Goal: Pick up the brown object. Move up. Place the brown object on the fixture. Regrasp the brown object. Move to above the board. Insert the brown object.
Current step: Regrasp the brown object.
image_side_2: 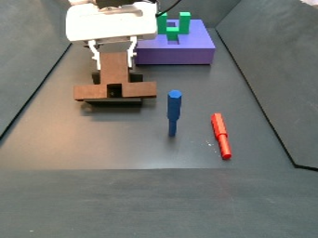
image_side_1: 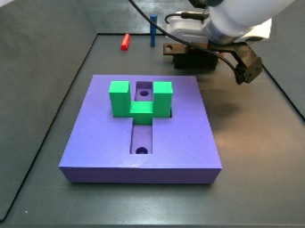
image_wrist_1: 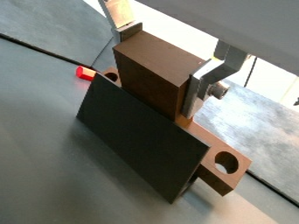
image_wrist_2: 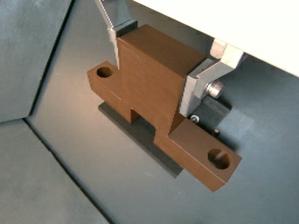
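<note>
Wrist views: the gripper [image_wrist_2: 152, 63] stands over the small light-brown bar with a raised middle block [image_wrist_2: 158, 92], its flat silver fingers [image_wrist_2: 205, 83] on either side of that block.
Jaws: narrow, closed on the raised block — the pads touch its two side faces in both wrist views.
Brown bar: it lies across the dark olive-brown, nearly black bracket fixture [image_wrist_1: 138, 140], with a holed end sticking out past each side.
Fixture: it stands on the dark worktop [image_side_2: 149, 139], well apart from the board.
Board: the large flat lavender-purple slab with a central slot [image_side_1: 143, 129] carries a bright green U-shaped block [image_side_1: 141, 98].
Side view: an upright blue peg [image_side_2: 176, 112] and a red peg lying flat [image_side_2: 221, 135] rest just beside each other — near the fixture.
</note>
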Robot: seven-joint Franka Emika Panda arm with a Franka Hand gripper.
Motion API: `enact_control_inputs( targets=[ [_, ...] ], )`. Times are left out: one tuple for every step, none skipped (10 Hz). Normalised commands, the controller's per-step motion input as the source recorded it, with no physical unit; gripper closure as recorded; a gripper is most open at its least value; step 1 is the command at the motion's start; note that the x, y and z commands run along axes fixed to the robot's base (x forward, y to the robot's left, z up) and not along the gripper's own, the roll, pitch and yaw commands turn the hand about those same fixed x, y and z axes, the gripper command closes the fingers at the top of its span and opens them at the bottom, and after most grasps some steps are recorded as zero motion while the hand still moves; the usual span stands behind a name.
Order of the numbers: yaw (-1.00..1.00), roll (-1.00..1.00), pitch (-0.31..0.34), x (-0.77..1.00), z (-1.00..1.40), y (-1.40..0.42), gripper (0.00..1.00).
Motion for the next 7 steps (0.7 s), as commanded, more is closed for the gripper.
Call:
enact_control_inputs(
  targets=[
    [0.0,0.0,0.0,0.0,0.0,0.0,1.0],
    [0.0,0.0,0.0,0.0,0.0,0.0,1.0],
    [0.0,0.0,0.0,0.0,0.0,0.0,1.0],
    [0.0,0.0,0.0,0.0,0.0,0.0,1.0],
    [0.0,0.0,0.0,0.0,0.0,0.0,1.0],
    [0.0,0.0,0.0,0.0,0.0,0.0,1.0],
    [0.0,0.0,0.0,0.0,0.0,0.0,1.0]
  ],
)
